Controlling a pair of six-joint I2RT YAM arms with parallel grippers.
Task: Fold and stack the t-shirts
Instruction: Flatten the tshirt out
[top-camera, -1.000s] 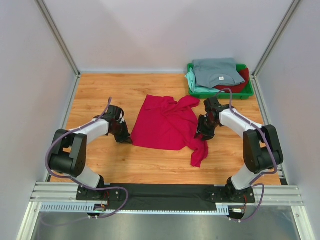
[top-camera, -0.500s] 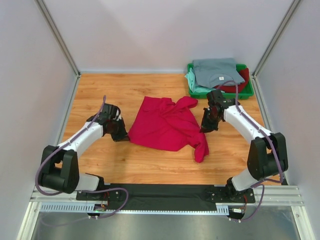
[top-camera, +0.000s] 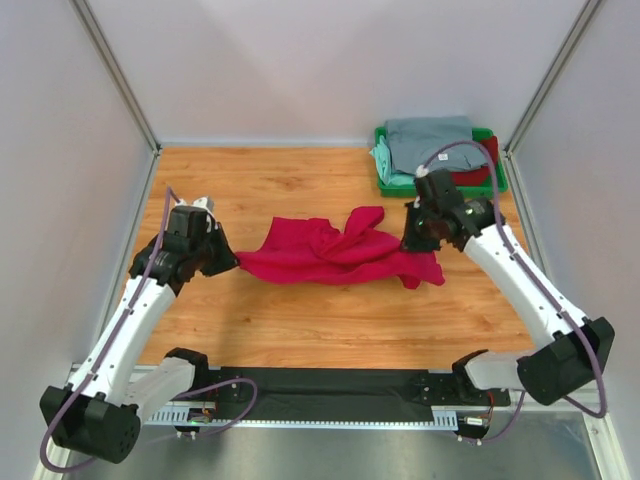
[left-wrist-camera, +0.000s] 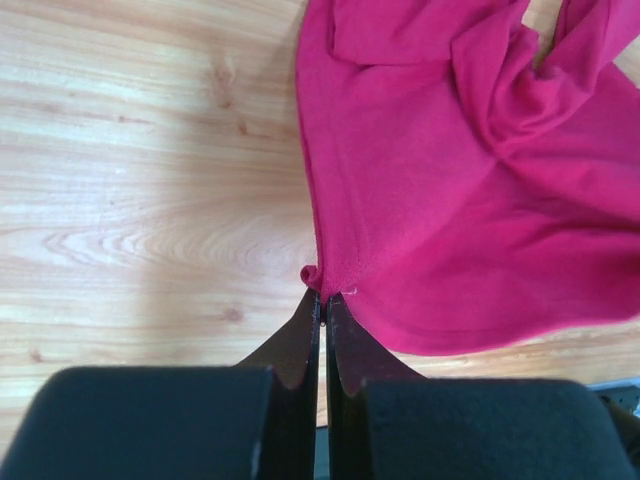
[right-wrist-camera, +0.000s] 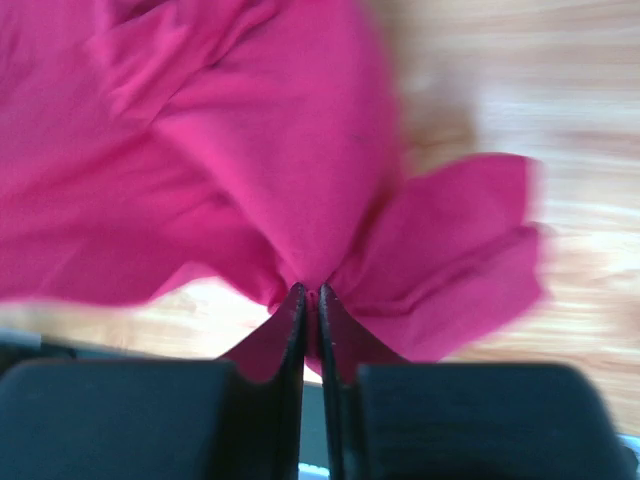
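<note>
A bright crimson-red t-shirt hangs stretched between my two grippers above the middle of the wooden table. My left gripper is shut on its left corner, seen in the left wrist view with the cloth spreading away from the tips. My right gripper is shut on its right edge, seen in the right wrist view with bunched cloth hanging past it. Folded grey-blue, mint-green and darker red t-shirts lie stacked at the back right.
The stacked shirts sit in a green plastic tray at the table's back right corner. White walls with metal posts enclose the wooden table on three sides. A black rail with both arm bases runs along the near edge.
Both grippers have risen and moved apart, lifting the crimson-red shirt off the table. It went from a flat spread heap to a narrow band stretched between them.
</note>
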